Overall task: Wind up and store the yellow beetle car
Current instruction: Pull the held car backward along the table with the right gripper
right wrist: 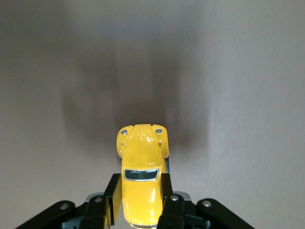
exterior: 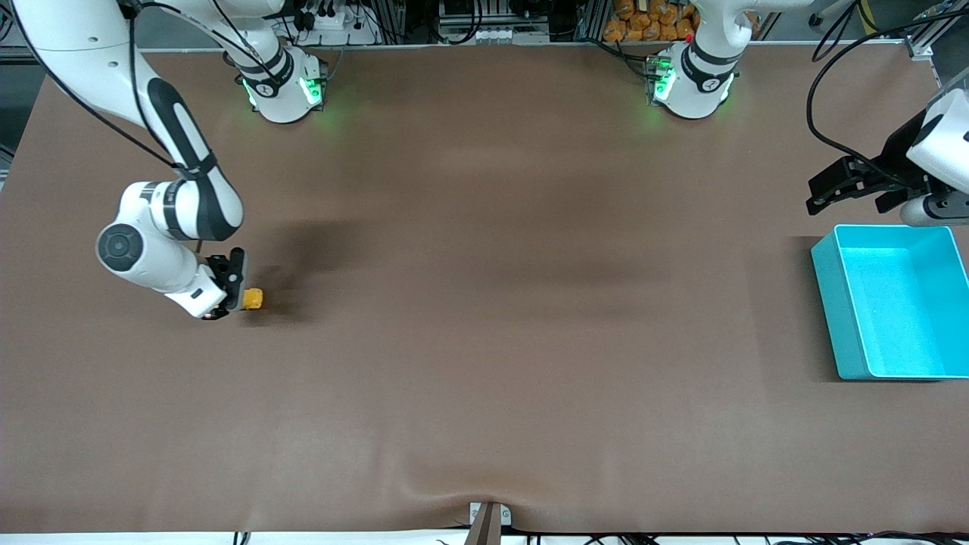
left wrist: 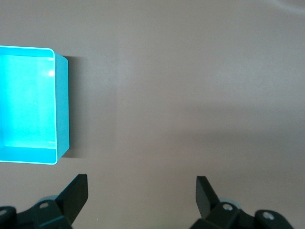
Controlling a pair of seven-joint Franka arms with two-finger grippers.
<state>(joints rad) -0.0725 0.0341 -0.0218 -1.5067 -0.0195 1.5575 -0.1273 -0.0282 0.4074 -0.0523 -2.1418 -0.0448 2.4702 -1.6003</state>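
Tabletop (exterior: 484, 341): brown, bare across the middle.
Turquoise bin (exterior: 830, 303): empty, at the left arm's end.
Left gripper (exterior: 819, 195): waiting over the tabletop just beside the bin, fingers (left wrist: 76, 193) apart.
Right gripper (exterior: 235, 291): low at the right arm's end, fingers (right wrist: 112, 200) clamped on the car.
Yellow beetle car (right wrist: 140, 176): gripped by its flanks, nose pointing outward.
Step in hand: winding, apparently. Next: rolling backward on the wheels, then letting go of the car.

A robotics lab. Two white arm bases (exterior: 284, 87) stand bolted on a brown-covered tabletop (exterior: 484, 341). Cables and aluminium framing (exterior: 484, 19) line its top edge.
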